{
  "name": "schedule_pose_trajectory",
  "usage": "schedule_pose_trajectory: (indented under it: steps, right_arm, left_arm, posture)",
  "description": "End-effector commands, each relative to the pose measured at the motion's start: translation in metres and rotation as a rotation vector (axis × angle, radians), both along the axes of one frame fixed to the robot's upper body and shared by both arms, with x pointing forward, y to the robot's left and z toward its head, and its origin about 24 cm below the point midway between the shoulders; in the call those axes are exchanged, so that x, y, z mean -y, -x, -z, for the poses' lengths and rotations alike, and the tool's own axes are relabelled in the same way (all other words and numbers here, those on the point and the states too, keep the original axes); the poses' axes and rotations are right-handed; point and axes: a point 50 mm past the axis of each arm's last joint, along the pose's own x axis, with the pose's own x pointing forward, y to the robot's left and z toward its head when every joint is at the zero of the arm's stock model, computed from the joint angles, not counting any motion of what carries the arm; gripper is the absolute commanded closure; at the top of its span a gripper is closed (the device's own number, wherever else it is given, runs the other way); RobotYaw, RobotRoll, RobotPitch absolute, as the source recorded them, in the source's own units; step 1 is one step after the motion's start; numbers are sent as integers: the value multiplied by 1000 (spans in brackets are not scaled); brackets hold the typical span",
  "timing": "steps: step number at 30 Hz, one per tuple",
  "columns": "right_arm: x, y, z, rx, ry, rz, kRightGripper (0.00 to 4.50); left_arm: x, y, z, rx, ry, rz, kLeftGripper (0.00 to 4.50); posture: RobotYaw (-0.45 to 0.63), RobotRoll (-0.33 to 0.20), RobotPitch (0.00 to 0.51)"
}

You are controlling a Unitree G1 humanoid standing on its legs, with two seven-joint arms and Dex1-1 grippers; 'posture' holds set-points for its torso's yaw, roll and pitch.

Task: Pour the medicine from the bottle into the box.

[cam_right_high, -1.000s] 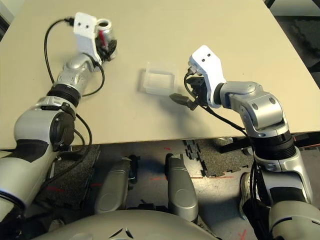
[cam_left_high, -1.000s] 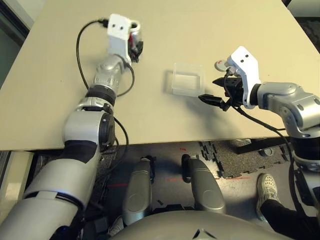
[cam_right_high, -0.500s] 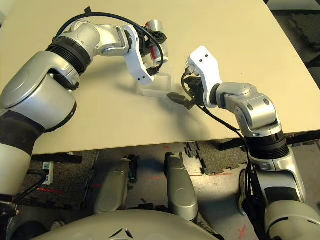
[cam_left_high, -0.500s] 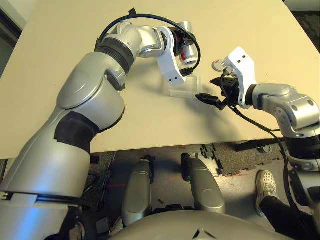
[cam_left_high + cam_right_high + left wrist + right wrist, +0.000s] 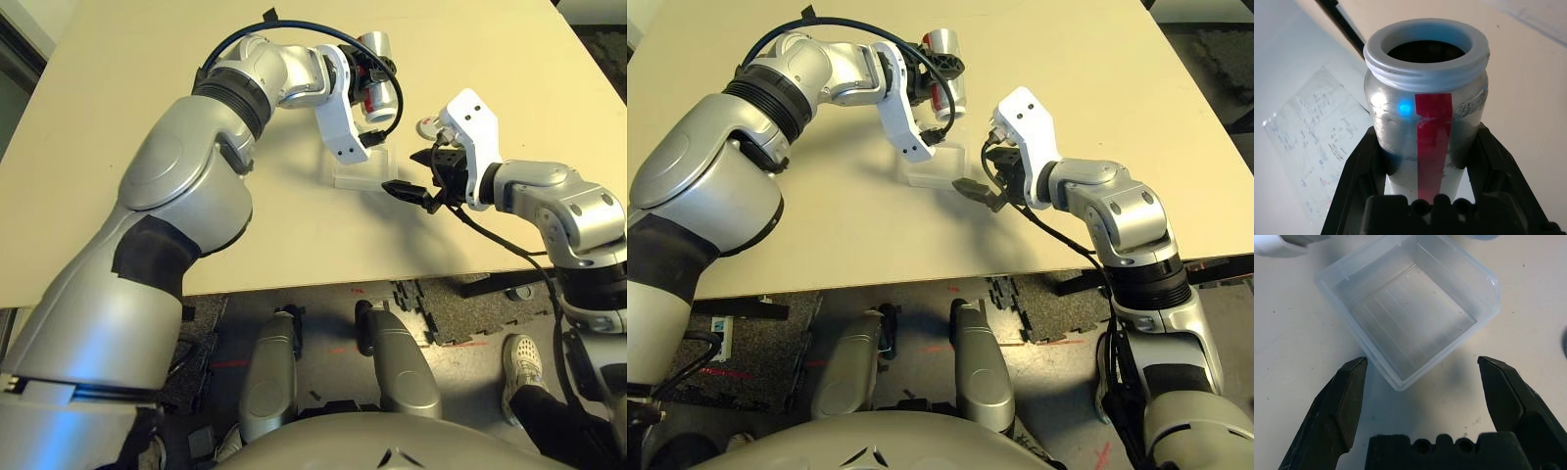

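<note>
My left gripper (image 5: 1427, 147) is shut on the bottle (image 5: 375, 70), a silver-grey cylinder with a red stripe. It holds the bottle in the air just beyond the box (image 5: 359, 174). The bottle's white mouth (image 5: 1425, 51) has no cap on it and is dark inside. The box is a clear square tray (image 5: 1410, 308) lying flat on the table, partly hidden in the eye views by my left wrist's white mount. My right gripper (image 5: 1420, 362) stands open just short of the box's near right corner, a finger to either side of that corner and nothing between them.
The round grey cap (image 5: 428, 125) lies on the table behind my right wrist. The beige table (image 5: 118, 147) has free room to the left and far side. Its front edge (image 5: 392, 279) runs well nearer to me than my right gripper. A person's shoe (image 5: 524, 364) is on the floor at the right.
My left arm swung from the table's far left across to the box, carrying the bottle, and in the last half second lifted it slightly. My right gripper has barely moved.
</note>
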Motion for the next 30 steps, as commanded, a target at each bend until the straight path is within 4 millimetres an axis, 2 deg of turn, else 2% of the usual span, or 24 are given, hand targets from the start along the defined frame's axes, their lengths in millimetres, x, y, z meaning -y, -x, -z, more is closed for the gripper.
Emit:
schedule_pose_trajectory:
  steps: [1,5,8,10,16,21,25,26,29,30]
  right_arm:
    - [-1,1,2,-9,7,-19,0]
    - [0,3,2,-16,11,-20,0]
    - [1,5,2,-20,12,-18,0]
    - [2,5,3,-25,16,-17,0]
    - [5,7,4,-36,31,-19,0]
    - [7,6,3,-40,37,-21,0]
    - [8,6,3,-43,43,-23,0]
    - [7,6,3,-43,43,-23,0]
    - [7,6,4,-44,43,-21,0]
    - [7,6,4,-44,42,-19,0]
  left_arm:
    - [-7,-3,-8,-162,257,-92,2042]
    - [-23,-12,-18,-499,780,-243,2042]
    - [-43,-20,-10,-775,1172,-339,2042]
    - [-59,-24,4,-905,1383,-383,2042]
    - [-93,-25,62,-1061,1807,-540,2042]
    - [-114,-19,94,-1048,1979,-645,2042]
    - [-124,-18,100,-1018,1996,-682,2042]
    - [-126,-18,97,-999,1972,-675,2042]
    - [-123,-23,59,-843,1768,-564,2042]
    - [-112,-25,32,-718,1566,-487,2042]
  posture:
    - [-20,0,182]
    - [-30,0,185]
    - [-34,0,189]
    - [-33,0,191]
    - [-30,0,194]
    - [-25,0,198]
    - [-26,0,200]
    - [-29,0,197]
    - [-25,0,194]
    - [-25,0,194]
